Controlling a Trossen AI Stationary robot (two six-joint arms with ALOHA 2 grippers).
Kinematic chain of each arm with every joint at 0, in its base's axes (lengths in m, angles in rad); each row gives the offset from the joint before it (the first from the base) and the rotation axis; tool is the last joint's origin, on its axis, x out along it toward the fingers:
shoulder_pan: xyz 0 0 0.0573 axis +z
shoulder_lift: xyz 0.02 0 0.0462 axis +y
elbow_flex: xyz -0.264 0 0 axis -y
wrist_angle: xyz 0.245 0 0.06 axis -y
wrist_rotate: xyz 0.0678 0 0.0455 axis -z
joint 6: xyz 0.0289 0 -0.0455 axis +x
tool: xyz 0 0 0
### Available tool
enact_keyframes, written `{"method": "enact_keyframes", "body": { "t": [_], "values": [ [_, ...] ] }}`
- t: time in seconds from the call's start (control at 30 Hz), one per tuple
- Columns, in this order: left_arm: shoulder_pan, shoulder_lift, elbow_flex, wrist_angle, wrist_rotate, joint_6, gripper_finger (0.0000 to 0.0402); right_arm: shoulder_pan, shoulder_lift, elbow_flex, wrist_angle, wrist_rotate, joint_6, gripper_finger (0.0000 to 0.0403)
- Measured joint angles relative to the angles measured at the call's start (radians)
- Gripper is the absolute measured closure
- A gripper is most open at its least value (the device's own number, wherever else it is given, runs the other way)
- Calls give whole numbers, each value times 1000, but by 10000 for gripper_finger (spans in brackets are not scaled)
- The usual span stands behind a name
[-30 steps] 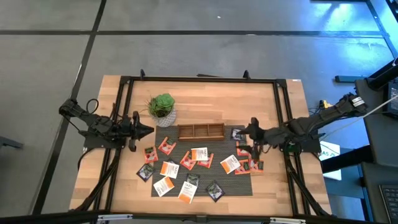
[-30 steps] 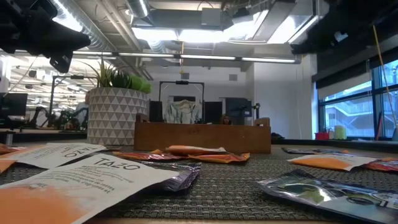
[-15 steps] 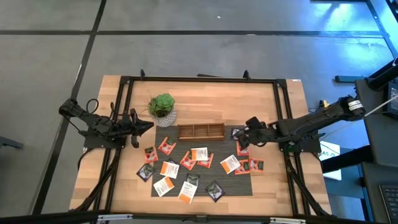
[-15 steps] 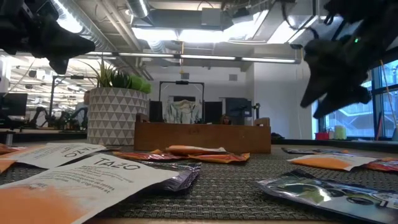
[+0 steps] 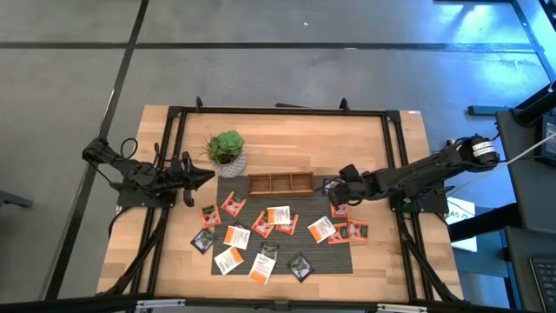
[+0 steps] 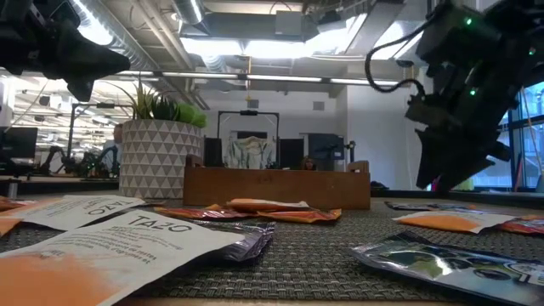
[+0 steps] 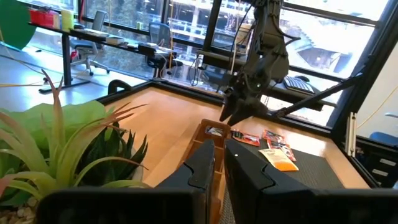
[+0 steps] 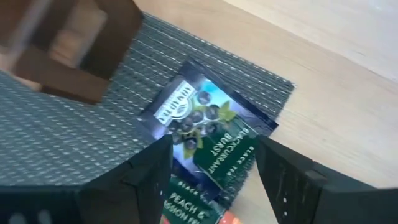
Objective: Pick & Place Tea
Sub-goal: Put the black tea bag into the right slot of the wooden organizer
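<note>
Right gripper (image 5: 334, 185): low over the woven mat's (image 5: 287, 265) right far corner, just off the right end of the wooden tray (image 5: 280, 183). Its fingers (image 8: 292, 180) stand wide apart and hold nothing; in the right wrist view they straddle a dark sachet (image 8: 208, 134) printed with blackcurrants.

Dark sachet: flat on the mat beside the tray's right end, close to the mat's edge, lying partly over another sachet (image 8: 189, 208) with a peach label.

Left gripper (image 5: 204, 178): waits over the bare wood at the table's (image 5: 287, 130) left side, next to the potted plant (image 5: 228, 149). Its fingers (image 7: 202, 165) are drawn narrow, with only a thin gap and nothing between them.

Tea (image 5: 278, 216): sachets scattered flat across the mat in front of the tray, in orange-red, white with orange print, and dark. A small cluster lies near the mat's right edge (image 5: 352, 232), others toward its left and near edges.

Wooden tray: at the mat's far edge, three compartments; no sachet can be seen inside.

Potted plant: on the table by the mat's left far corner.
</note>
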Motion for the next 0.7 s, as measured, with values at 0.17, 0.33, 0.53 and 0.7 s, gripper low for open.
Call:
{"method": "enact_keyframes", "body": {
  "t": [0.17,0.33,0.53,0.7],
  "values": [
    [0,0,0,0,1,0,370,-12,35,0,0,-8,28,175],
    [0,0,0,0,1,0,370,-13,74,-1,0,-25,54,175],
    [0,0,0,0,0,0,370,-13,113,1,18,-21,54,175],
    [0,0,0,0,-1,0,370,-13,117,1,16,-21,54,181]
  ]
}}
